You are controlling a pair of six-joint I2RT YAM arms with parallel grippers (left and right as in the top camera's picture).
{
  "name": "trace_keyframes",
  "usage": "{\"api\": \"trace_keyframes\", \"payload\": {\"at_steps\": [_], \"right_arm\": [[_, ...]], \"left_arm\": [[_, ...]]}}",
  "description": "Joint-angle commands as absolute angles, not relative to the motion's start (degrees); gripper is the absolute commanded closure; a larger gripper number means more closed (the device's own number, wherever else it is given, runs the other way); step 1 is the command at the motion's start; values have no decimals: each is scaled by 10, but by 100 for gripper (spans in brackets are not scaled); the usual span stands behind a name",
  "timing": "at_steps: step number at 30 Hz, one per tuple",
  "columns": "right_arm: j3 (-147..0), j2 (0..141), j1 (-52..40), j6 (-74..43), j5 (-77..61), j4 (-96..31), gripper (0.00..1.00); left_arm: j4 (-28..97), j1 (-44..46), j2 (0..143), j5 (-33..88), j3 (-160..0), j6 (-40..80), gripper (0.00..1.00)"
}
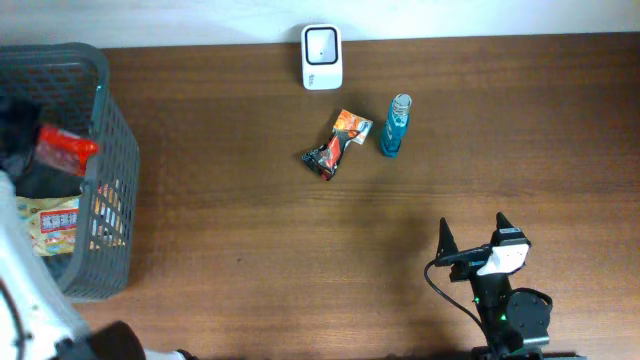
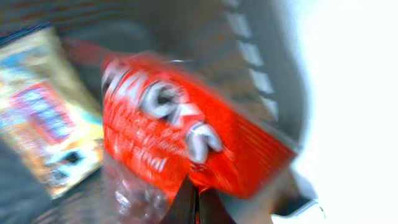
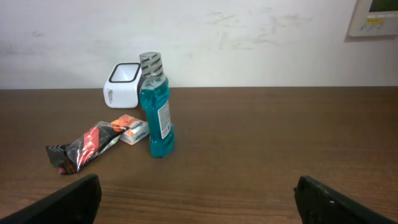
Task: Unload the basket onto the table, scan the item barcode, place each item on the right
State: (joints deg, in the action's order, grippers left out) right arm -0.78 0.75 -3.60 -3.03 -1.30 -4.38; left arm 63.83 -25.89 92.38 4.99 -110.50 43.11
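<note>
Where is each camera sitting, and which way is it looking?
Overhead: above the table, looking straight down; the open right hand shows at the bottom.
Left wrist: on the left arm, facing into the basket at a red packet; the left hand is pinched on it.
Right wrist: low, facing across the table to the wall; its two fingertips show.
Shared: overhead and right wrist both see the blue bottle and scanner.

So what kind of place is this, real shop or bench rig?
Most likely a mock checkout on a lab bench: a white barcode scanner sits at the back of a wooden table, a grey basket holds a yellow snack packet, the left hand holds a red one, and a mouthwash bottle stands loose nearby.
</note>
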Motion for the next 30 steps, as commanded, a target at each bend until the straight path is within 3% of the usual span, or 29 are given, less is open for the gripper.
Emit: {"api": "trace_keyframes", "payload": {"at_steps": [1, 5, 13, 16, 25, 29, 30], "right_arm": [[-3, 5, -40, -32, -8, -45, 2], [-3, 5, -40, -32, -8, -45, 2], [-3, 5, -40, -32, -8, -45, 1], [-3, 5, -40, -32, -8, -45, 2], [-3, 5, -40, -32, -8, -45, 2], [-3, 5, -40, -32, -8, -45, 2], [-3, 5, -40, -32, -8, -45, 2]], "left_arm": [[572, -166, 881, 79, -1114, 387, 100], [505, -45, 869, 77, -1114, 361, 100], [506, 142, 948, 71, -1114, 322, 100], [506, 185, 1009, 49, -1114, 322, 100], [504, 272, 1185, -183, -1114, 198, 100], [512, 288, 1244, -165, -1114, 196, 100], [516, 293, 1255, -145, -1114, 196, 94]]}}
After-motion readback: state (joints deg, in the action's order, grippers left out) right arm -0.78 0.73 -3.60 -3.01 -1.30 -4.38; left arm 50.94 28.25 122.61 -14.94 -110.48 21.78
